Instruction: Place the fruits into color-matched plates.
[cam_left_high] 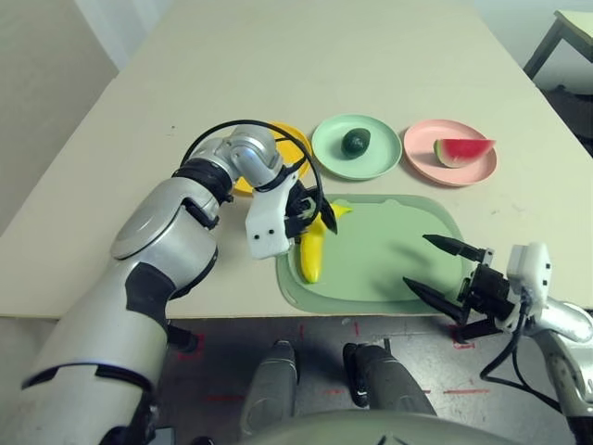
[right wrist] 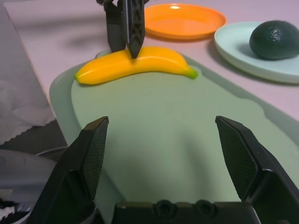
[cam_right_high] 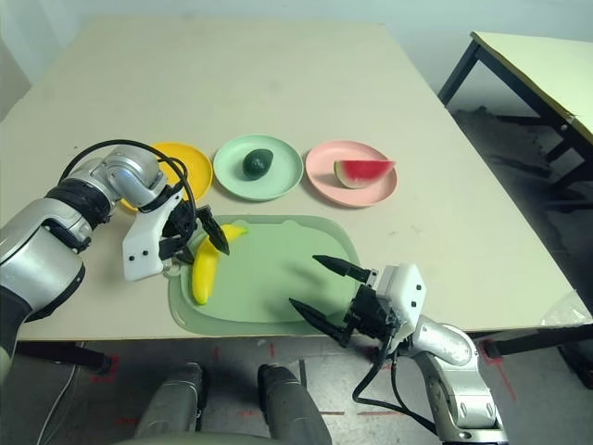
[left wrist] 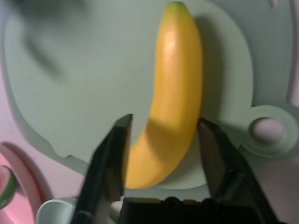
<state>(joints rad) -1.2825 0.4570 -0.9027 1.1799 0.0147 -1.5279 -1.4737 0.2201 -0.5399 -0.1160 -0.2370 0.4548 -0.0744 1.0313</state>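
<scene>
The yellow banana (cam_left_high: 313,250) lies on the left side of a light-green mat (cam_left_high: 394,255). My left gripper (cam_left_high: 310,209) reaches down over it, open, with one finger on each side of the banana's (left wrist: 177,93) middle; one fingertip (left wrist: 208,135) is at its skin and the other stands slightly off. The yellow-orange plate (cam_right_high: 185,162) is bare and partly behind my left wrist. In the mint green plate (cam_left_high: 329,153) sits the dark avocado (cam_left_high: 356,141). The watermelon wedge (cam_left_high: 461,150) rests on the pink plate (cam_left_high: 422,148). My right gripper (cam_left_high: 417,260) hovers open and holds nothing at the mat's near right corner.
The three plates stand in a row just beyond the mat. The mat's ring tab (left wrist: 266,130) lies beside the banana. The table's front edge runs right under the mat and my right gripper (right wrist: 161,123). Another table (cam_right_high: 547,56) stands off to the right.
</scene>
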